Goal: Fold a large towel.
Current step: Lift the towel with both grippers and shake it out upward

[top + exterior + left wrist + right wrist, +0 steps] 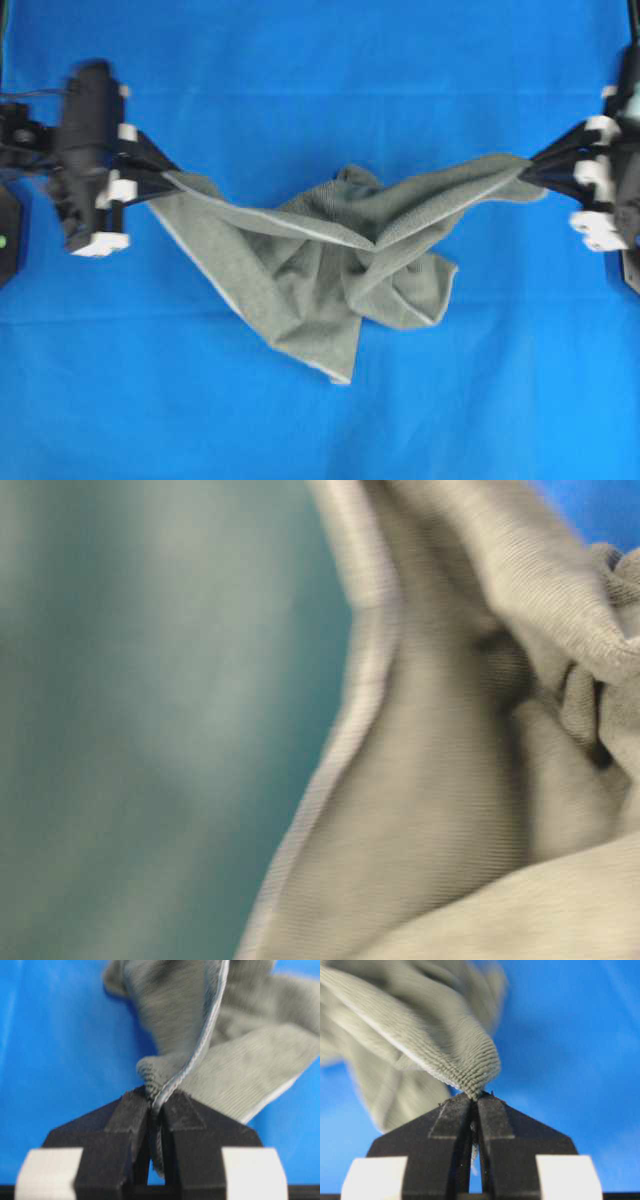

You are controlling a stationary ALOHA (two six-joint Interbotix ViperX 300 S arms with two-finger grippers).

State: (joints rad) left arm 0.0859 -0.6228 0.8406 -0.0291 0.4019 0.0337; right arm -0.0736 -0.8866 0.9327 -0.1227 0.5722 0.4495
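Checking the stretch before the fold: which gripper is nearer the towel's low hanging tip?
Left. The left gripper sits up-left of the towel tip; the right gripper is farther, up-right across it.

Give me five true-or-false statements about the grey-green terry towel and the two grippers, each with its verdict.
1. The left gripper is shut on the hemmed edge of the grey-green terry towel. True.
2. The right gripper hangs open above the towel. False: its jaws are closed on a bunched bit of cloth.
3. The towel lies flat and fully spread on the bright blue smooth sheet. False: it is crumpled, sagging in the middle between the two grippers.
4. The two grippers hold the towel at opposite ends, far apart in the overhead view. True.
5. The towel is already folded into a neat rectangle. False: no tidy fold shows yet.
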